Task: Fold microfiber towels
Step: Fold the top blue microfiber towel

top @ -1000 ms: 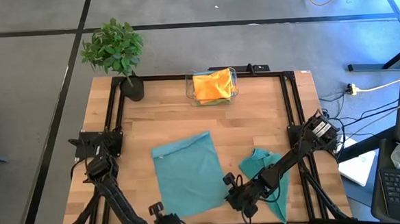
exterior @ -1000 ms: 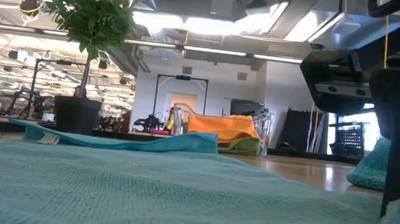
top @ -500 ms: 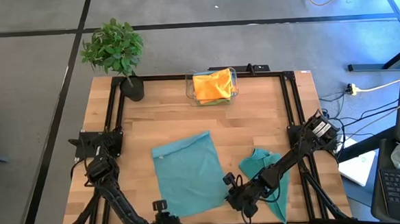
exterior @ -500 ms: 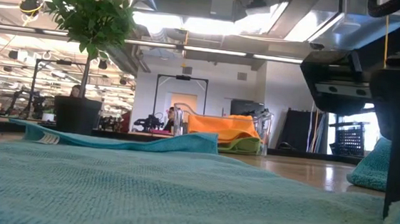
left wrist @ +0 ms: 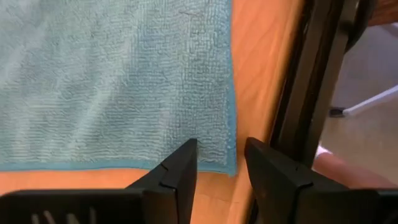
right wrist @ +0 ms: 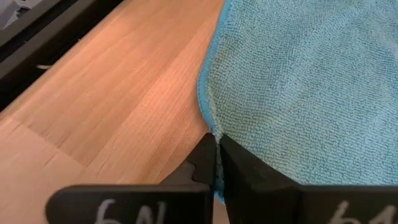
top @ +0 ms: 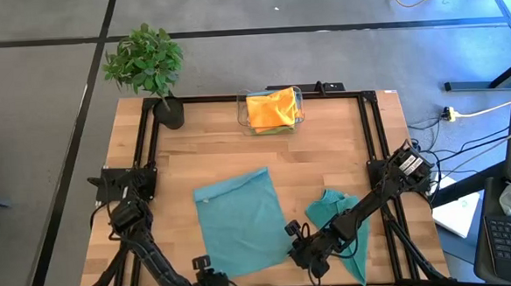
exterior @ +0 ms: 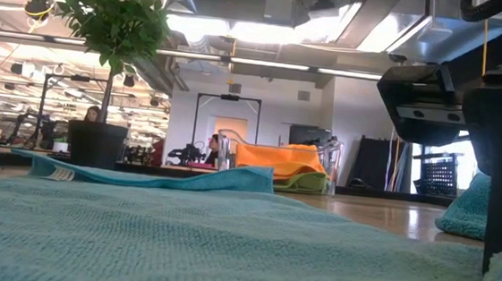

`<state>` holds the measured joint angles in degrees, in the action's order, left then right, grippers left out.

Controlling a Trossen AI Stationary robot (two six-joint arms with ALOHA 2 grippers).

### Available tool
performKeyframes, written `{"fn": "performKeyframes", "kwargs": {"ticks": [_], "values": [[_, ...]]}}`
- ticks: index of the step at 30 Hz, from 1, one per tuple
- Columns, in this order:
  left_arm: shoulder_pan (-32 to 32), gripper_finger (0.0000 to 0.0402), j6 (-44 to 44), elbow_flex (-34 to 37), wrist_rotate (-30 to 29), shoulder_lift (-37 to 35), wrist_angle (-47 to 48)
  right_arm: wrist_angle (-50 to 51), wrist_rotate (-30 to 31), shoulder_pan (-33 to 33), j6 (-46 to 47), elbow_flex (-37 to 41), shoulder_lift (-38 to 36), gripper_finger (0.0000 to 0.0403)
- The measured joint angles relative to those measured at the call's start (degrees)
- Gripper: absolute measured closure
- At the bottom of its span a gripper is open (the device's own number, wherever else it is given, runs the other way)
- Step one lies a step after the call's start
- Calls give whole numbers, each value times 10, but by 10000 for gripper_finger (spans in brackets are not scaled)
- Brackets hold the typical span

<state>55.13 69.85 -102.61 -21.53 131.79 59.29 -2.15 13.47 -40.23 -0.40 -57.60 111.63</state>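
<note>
Pinching the near right corner of the flat teal towel (top: pixel 239 223) — right claw (right wrist: pixel 216 163) clamped shut on its edge, left claw (left wrist: pixel 219 165) parted over the near left corner, gripping nothing — towel spread mid-counter (top: pixel 327 161), crumpled teal towel (top: pixel 340 216) beside.

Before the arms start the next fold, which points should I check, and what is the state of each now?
1. Flat teal microfiber towel spread on the wooden table: ok.
2. Right gripper pinching that towel's edge: ok, fingers shut on the hem.
3. Left gripper gripping the near corner: not ok, fingers open, corner between them but free.
4. Crumpled teal towel clear of the fold area: ok, it lies apart, to the right.
5. Clear plastic bin with the orange towel out of the way: ok, at the far edge.
</note>
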Motion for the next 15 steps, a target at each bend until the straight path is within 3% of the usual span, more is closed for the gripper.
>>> {"fn": "performKeyframes", "kwargs": {"ticks": [8,15], "values": [[-3,286,44,21,-2,-3,-16,0,0,0,-1,0,0,395],[-3,381,46,24,-1,-1,-32,0,0,0,-4,0,0,382]]}}
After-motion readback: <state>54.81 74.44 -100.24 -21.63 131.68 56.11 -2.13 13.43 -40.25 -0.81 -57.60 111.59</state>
